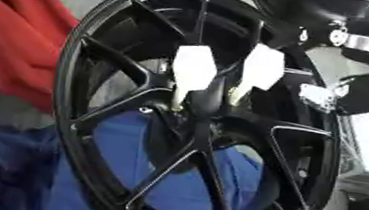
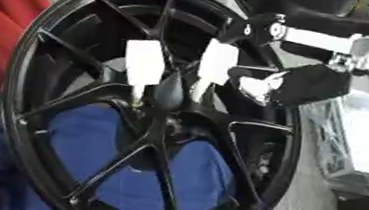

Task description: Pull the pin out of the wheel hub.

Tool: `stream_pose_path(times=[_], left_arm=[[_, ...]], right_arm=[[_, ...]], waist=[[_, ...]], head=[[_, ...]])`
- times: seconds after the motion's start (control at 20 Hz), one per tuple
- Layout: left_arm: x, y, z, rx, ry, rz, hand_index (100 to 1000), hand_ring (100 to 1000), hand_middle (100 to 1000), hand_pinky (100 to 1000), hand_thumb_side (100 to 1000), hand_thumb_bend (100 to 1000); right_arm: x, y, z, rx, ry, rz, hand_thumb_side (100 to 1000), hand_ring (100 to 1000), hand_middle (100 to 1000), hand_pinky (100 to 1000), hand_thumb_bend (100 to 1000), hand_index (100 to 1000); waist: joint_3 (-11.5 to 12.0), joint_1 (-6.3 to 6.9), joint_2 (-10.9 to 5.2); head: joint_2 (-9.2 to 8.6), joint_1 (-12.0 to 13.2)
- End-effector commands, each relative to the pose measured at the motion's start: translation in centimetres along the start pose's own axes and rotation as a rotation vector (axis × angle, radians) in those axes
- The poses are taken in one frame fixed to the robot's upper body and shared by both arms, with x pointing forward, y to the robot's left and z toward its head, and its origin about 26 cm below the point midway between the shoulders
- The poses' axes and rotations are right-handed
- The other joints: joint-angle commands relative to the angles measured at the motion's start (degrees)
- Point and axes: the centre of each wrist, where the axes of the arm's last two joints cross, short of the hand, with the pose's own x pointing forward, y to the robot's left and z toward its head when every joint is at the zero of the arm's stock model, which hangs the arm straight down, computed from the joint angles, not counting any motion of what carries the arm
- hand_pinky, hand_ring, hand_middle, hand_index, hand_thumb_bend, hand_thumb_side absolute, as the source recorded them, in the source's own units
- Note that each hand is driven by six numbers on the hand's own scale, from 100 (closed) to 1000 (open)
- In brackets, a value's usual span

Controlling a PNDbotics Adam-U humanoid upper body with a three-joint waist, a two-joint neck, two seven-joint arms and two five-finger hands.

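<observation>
A black spoked wheel [image 1: 109,32] lies flat and fills both views. Two pins with white flat heads stick out of its hub [image 1: 201,110]: the left pin [image 1: 194,69] and the right pin [image 1: 263,67], each on a thin pale shaft. My right hand [image 2: 307,84] comes in from the upper right on a black and silver arm. It is open, and its pale-tipped fingers [image 2: 257,85] reach toward the right pin, just beside its head. I cannot tell whether they touch it. My left hand shows in no view.
Red fabric [image 1: 12,30] hangs at the left edge. Blue cloth [image 1: 179,177] lies behind the lower spokes. A pale crate [image 2: 355,143] stands to the right of the wheel. Another dark round object [image 1: 306,6] sits at the top right.
</observation>
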Motion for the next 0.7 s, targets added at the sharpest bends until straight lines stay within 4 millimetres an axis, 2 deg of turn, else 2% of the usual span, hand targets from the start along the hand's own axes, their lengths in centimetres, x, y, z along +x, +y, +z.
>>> stream_pose_path(times=[0.05,0.45,0.7], left_arm=[[0.92,0.38,-0.49,-0.008,-0.042,-0.014,677,695,582,586,469,552],[0.99,0.32,-0.59,-0.012,-0.046,-0.014,677,695,581,584,469,551],[1.04,0.35,-0.66,-0.010,-0.051,-0.015,676,695,581,584,470,550]], right_arm=[[0.30,-1.65,1.11,-0.084,-0.006,0.001,506,990,907,932,100,940],[-0.01,-1.57,1.38,-0.133,0.046,0.003,518,981,913,934,100,952],[-0.06,-1.03,1.04,-0.114,0.051,-0.010,586,975,913,934,100,950]], waist=[[0.1,0.43,-0.85],[0.7,0.02,-0.28],[1.2,-0.44,0.26]], head=[[-0.59,-0.3],[-1.55,-1.5],[-1.54,-1.6]])
